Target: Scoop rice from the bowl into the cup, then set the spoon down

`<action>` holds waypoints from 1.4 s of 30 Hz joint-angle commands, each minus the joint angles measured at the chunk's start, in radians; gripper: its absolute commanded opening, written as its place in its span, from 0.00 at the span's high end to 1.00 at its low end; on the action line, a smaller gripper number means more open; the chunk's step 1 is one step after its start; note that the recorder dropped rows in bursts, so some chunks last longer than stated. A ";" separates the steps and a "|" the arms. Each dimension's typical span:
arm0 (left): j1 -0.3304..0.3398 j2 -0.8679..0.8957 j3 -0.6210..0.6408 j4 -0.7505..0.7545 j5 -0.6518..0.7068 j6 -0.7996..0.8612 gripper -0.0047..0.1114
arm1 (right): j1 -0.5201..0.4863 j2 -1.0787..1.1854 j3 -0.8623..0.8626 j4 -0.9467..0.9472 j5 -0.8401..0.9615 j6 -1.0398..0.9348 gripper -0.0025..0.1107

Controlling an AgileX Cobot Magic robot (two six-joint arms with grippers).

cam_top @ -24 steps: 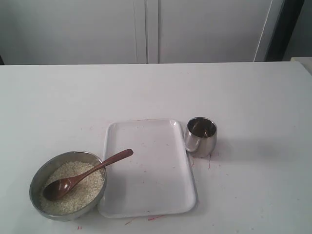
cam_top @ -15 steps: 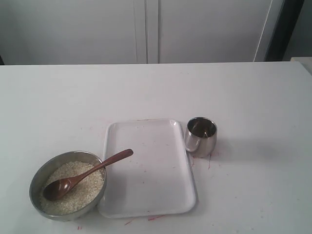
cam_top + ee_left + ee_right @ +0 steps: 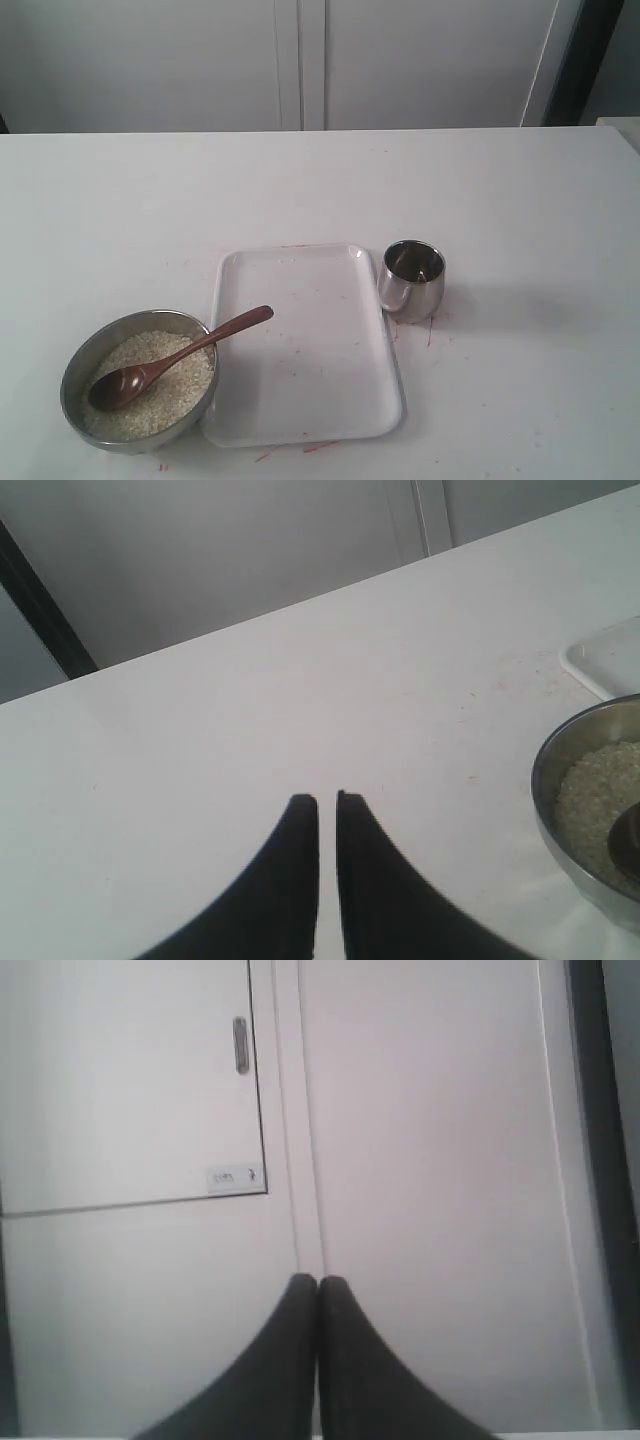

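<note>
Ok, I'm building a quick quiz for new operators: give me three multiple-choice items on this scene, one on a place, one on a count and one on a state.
1. Where does the dark reddish-brown wooden spoon lie?
A. flat on the white tray
B. in the wide grey steel bowl, handle leaning over its rim
C. on the table beside the bowl

2. How many steel vessels are in sight?
A. one
B. three
C. two

3. How does the small shiny steel cup stand?
A. upright
B. on its side
C. upside down

Answers:
1 B: the spoon's oval end rests on the off-white rice.
2 C: only the bowl and the cup show.
3 A: the cup's dark open mouth faces up.
</note>
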 commanded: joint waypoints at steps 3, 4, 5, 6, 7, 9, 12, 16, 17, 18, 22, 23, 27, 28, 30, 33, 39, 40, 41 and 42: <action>-0.003 0.001 -0.006 -0.009 -0.006 -0.001 0.84 | -0.005 -0.006 0.003 0.005 -0.054 0.311 0.98; -0.003 0.001 -0.006 -0.009 -0.006 -0.001 0.84 | -0.005 -0.006 0.003 0.005 -0.033 0.357 0.98; -0.003 0.001 -0.006 -0.009 -0.006 -0.001 0.84 | -0.005 -0.006 -0.001 0.001 0.019 0.421 0.98; -0.003 0.001 -0.006 -0.009 -0.006 -0.001 0.84 | -0.005 -0.006 -0.010 -0.008 0.095 0.486 0.98; -0.003 0.001 -0.006 -0.009 -0.006 -0.001 0.84 | -0.003 -0.006 -0.022 -0.007 0.171 0.529 0.98; -0.003 0.001 -0.006 -0.009 -0.006 -0.001 0.84 | 0.012 -0.006 -0.046 -0.018 0.327 0.537 0.98; -0.003 0.001 -0.006 -0.009 -0.006 -0.001 0.84 | 0.059 0.033 -0.085 -0.021 0.427 0.445 0.98; -0.003 0.001 -0.006 -0.009 -0.006 -0.001 0.84 | 0.216 0.262 -0.246 -0.018 0.561 0.345 0.98; -0.003 0.001 -0.006 -0.009 -0.006 -0.001 0.84 | 0.263 0.362 -0.315 0.008 0.604 0.269 0.98; -0.003 0.001 -0.006 -0.009 -0.006 -0.001 0.84 | 0.288 0.420 -0.359 0.023 0.633 0.220 0.98; -0.003 0.001 -0.006 -0.009 -0.006 -0.001 0.84 | 0.355 0.791 -0.694 0.232 0.960 -0.329 0.98; -0.003 0.001 -0.006 -0.009 -0.006 -0.001 0.84 | 0.355 0.861 -0.763 0.264 1.039 -0.396 0.98; -0.003 0.001 -0.006 -0.009 -0.006 -0.001 0.84 | 0.355 1.117 -1.018 0.397 1.337 -0.650 0.98; -0.003 0.001 -0.006 -0.009 -0.006 -0.001 0.84 | 0.355 1.163 -1.062 0.464 1.340 -0.689 0.98; -0.003 0.001 -0.006 -0.009 -0.006 -0.001 0.84 | 0.355 1.231 -1.124 0.529 1.340 -0.718 0.98; -0.003 0.001 -0.006 -0.009 -0.006 -0.001 0.84 | 0.367 1.307 -1.204 0.540 1.374 -0.723 0.98; -0.003 0.001 -0.006 -0.009 -0.006 -0.001 0.84 | 0.514 1.450 -1.384 0.505 1.511 -0.723 0.98; -0.003 0.001 -0.006 -0.009 -0.006 -0.001 0.84 | 0.550 1.479 -1.426 0.479 1.524 -0.723 0.98; -0.003 0.001 -0.006 -0.009 -0.006 -0.001 0.84 | 0.617 1.541 -1.505 0.428 1.524 -0.721 0.98; -0.003 0.001 -0.006 -0.009 -0.006 -0.001 0.84 | 0.644 1.571 -1.534 0.422 1.524 -0.721 0.98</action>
